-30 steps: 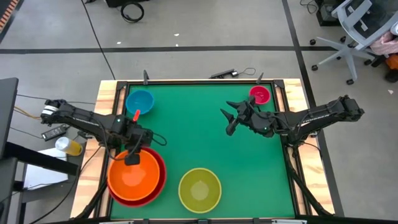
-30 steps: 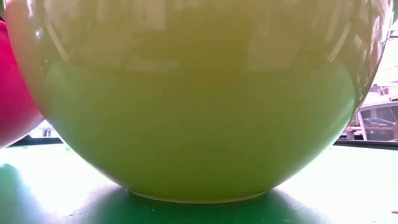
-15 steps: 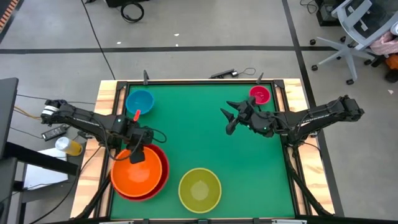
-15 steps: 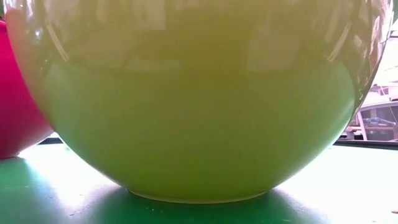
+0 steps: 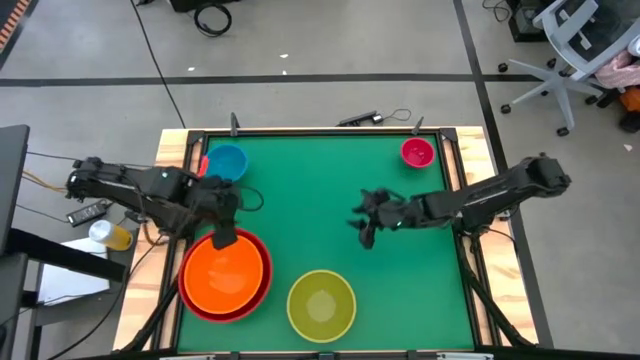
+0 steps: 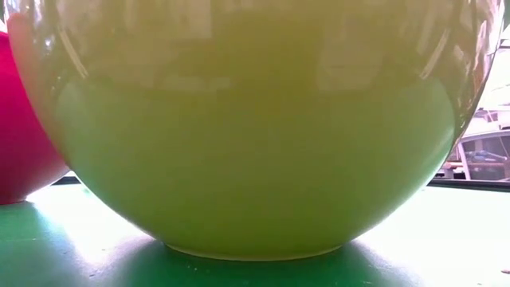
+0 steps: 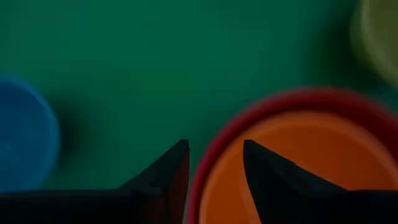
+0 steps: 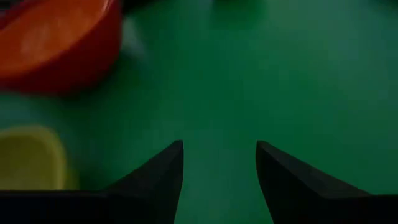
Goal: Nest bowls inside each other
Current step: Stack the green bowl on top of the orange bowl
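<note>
Orange bowl [image 5: 224, 272] sits nested in red bowl [image 5: 257, 293], front-left on table [image 5: 320, 210]. Left gripper [image 7: 215, 165] above their back rim, fingers parted, empty. Right gripper [image 8: 219, 163] mid-table, fingers wide, empty. Yellow-green bowl [image 5: 321, 305] front centre; blue bowl [image 5: 226, 162] back-left; pink bowl [image 5: 417, 152] back-right.

Overhead, table-level, two wrist views

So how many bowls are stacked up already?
One so far: the orange bowl sits inside the red bowl. The left pincer is open at their rim; the right pincer holds nothing. Yellow-green bowl, blue bowl and pink bowl remain.
</note>
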You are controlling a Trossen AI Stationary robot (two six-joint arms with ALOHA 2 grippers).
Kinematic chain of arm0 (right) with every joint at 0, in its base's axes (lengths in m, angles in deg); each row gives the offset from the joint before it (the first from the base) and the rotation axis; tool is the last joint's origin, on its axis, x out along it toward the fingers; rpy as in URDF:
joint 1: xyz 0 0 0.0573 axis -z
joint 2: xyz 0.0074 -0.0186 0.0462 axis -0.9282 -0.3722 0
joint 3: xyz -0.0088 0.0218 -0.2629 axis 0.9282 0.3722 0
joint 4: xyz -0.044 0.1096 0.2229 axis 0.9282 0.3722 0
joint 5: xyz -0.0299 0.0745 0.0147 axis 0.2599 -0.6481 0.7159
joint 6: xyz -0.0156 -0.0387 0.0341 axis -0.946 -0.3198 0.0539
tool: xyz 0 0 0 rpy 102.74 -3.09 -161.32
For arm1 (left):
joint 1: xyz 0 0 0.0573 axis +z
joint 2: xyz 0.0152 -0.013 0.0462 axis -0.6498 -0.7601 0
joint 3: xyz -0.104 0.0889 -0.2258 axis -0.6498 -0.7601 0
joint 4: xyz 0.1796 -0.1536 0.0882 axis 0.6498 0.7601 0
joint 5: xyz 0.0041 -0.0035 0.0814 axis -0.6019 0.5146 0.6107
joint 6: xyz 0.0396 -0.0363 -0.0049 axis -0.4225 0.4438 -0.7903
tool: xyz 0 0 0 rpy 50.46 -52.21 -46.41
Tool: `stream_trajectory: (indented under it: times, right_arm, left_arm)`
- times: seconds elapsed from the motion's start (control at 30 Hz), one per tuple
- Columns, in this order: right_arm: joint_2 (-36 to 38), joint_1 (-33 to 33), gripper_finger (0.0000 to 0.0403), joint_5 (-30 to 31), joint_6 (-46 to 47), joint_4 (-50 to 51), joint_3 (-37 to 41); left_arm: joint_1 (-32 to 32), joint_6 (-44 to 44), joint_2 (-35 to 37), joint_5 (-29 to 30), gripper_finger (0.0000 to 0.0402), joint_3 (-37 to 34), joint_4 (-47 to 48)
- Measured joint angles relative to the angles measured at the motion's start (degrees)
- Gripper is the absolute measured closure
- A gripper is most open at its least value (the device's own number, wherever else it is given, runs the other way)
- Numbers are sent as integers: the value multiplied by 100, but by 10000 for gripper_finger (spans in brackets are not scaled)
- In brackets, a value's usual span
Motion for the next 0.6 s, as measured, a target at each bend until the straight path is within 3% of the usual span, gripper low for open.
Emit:
stream_trajectory:
  times: [0.13,0.3,0.43,0.6]
  right_arm:
    - [-975,-359,202,58,709,-93,-234]
    - [-1951,-737,203,-247,708,-126,-908]
    - [-2049,-900,203,-211,529,71,-1327]
    - [-1692,-936,203,401,444,557,-1560]
  left_arm:
    - [-15,-179,2,248,249,118,-839]
    - [-17,-451,-197,189,248,28,-1462]
    - [-17,-453,-309,178,248,26,-1400]
    - [-17,-422,-304,177,248,26,-1381]
